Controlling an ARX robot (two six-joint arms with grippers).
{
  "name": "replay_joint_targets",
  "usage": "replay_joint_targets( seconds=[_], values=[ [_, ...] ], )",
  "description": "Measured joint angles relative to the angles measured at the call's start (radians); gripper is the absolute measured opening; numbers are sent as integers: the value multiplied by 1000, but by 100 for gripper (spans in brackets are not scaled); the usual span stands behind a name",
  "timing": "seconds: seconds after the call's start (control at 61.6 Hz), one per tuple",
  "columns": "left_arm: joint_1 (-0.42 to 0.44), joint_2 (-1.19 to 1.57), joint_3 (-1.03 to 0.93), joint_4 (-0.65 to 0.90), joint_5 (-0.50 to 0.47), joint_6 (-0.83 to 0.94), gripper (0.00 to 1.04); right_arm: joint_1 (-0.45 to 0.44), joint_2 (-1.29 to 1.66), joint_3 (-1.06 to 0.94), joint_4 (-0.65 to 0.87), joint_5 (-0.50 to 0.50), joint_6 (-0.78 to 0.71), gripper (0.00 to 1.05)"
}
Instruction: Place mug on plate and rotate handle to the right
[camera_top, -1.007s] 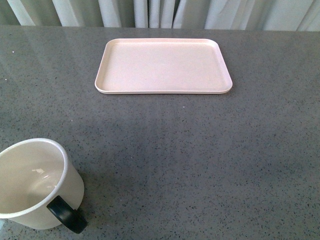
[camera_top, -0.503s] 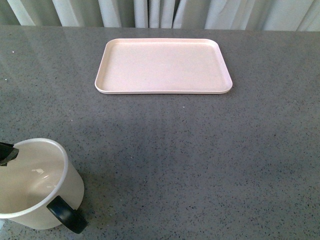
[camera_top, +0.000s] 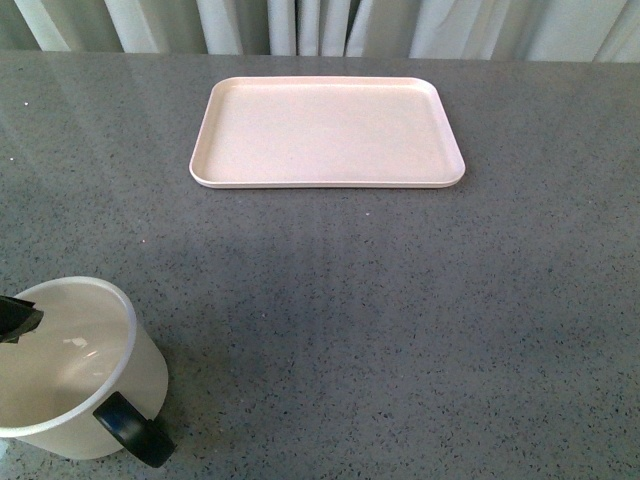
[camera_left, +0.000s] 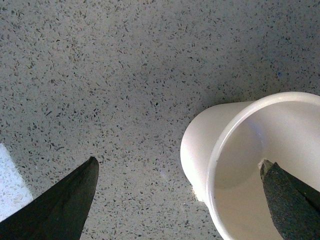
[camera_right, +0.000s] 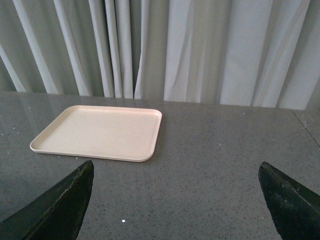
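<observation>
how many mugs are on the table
1. The mug stands at the near left of the table, well apart from the plate. No other shows, though the table runs past the frame.

The mug (camera_top: 70, 365), lower left of the front view, is cream-white and plain inside, with a glossy black handle (camera_top: 135, 432); the plate (camera_top: 327, 132), upper middle, is plain pale pink-beige; the table (camera_top: 400, 320) is dark grey with fine speckles; the curtains (camera_top: 300, 25) along the top are pale grey-white in vertical folds; the left gripper (camera_left: 178, 162) and right gripper (camera_right: 176, 166) are matte black.
</observation>
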Motion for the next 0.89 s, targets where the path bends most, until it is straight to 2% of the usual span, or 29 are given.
replay_joint_targets(
  seconds=[0.195,0.341,0.39,0.438,0.585,0.796,0.893],
  values=[
    [2,28,8,0,-1,16,95,0,0,0,0,0,0,96],
    [-5,37,16,-2,-9,22,91,0,0,0,0,0,0,96],
    [-11,38,19,-5,-12,24,86,0,0,0,0,0,0,96],
    [-15,42,21,-6,-13,29,81,0,0,0,0,0,0,96],
    [-27,62,24,-13,-22,45,55,0,0,0,0,0,0,96],
    [-34,69,27,-19,-23,54,27,0,0,0,0,0,0,96],
    [-39,76,32,-26,-23,58,7,0,0,0,0,0,0,96]
  ],
)
